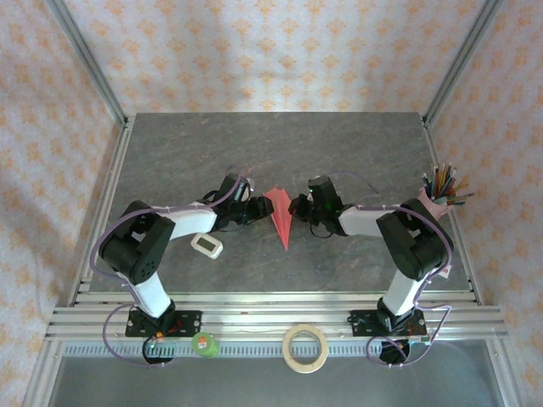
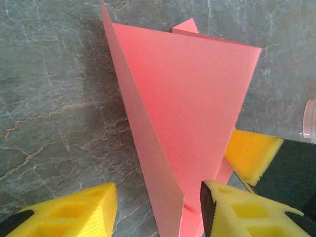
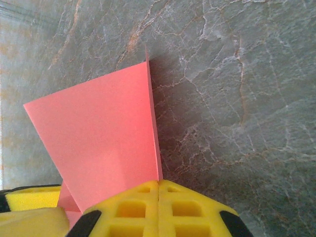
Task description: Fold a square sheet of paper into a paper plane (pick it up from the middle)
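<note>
I see the plane [image 1: 281, 216] largely folded, a pointed dart with one wing standing up; it lies on the worktop [image 1: 356, 153] between the pincers; the right pincer [image 3: 158, 195] looks clamped on its upright fold; the left pincer [image 2: 157, 210] stands apart, straddling the raised edge; I judge only final creasing and wing-flattening remain.

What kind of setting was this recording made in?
Probably a lab test cell: a stone-look table framed by aluminium rails, patterned backdrop walls, and a cup of pens.
</note>
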